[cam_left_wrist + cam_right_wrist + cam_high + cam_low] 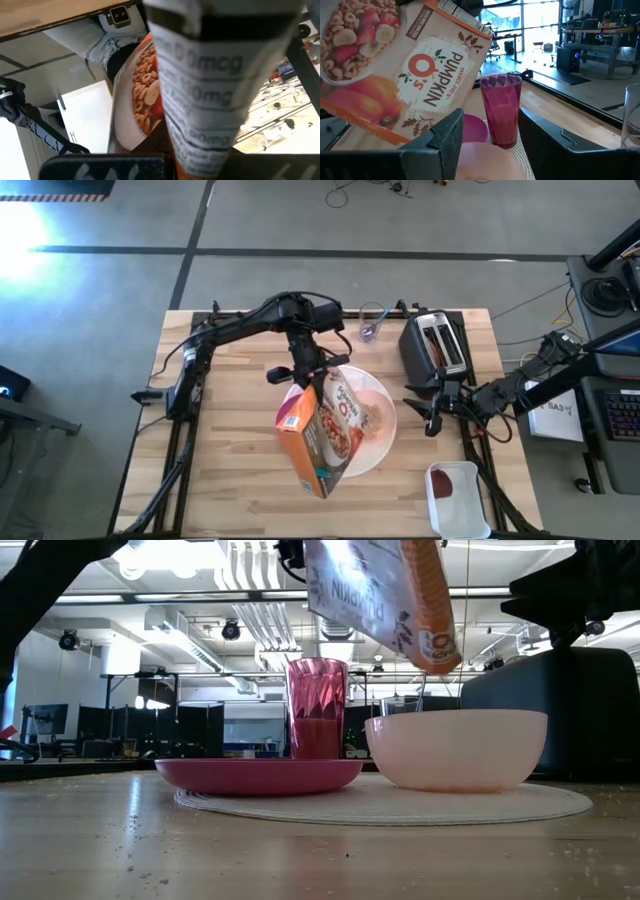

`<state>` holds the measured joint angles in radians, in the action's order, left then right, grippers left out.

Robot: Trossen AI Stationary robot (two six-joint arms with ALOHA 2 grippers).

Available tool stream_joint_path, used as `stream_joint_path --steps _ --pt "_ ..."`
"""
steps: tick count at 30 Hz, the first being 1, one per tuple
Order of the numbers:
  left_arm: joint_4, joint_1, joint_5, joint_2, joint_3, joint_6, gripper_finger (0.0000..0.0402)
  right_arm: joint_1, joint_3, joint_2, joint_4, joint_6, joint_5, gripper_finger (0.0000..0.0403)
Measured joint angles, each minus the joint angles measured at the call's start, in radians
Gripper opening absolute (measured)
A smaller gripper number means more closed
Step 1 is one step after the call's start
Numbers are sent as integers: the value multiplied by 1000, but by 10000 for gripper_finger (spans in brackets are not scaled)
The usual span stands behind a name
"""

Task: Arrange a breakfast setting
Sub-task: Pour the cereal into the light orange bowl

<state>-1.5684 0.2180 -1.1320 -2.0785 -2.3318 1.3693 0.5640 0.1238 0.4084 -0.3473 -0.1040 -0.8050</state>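
The left pincer (300,376), clamped on a tilted cereal box (318,436), holds it over the peach bowl (456,748) on the white placemat (400,806); pouring seems in hand, and tipping further comes next. The right pincer (433,408) waits part open beside the toaster (438,343).

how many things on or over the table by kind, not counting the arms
white placemat: 1
magenta plate: 1
bowl: 1
cups: 2, pink cup and clear glass
cereal box: 1
toaster: 1
white tub: 1
total: 8
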Motion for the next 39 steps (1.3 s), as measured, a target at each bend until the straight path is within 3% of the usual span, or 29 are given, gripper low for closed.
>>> stream_joint_path --steps 39 --pt "12 13 -36 2 68 23 0 0 0 0 0 0 0 178"
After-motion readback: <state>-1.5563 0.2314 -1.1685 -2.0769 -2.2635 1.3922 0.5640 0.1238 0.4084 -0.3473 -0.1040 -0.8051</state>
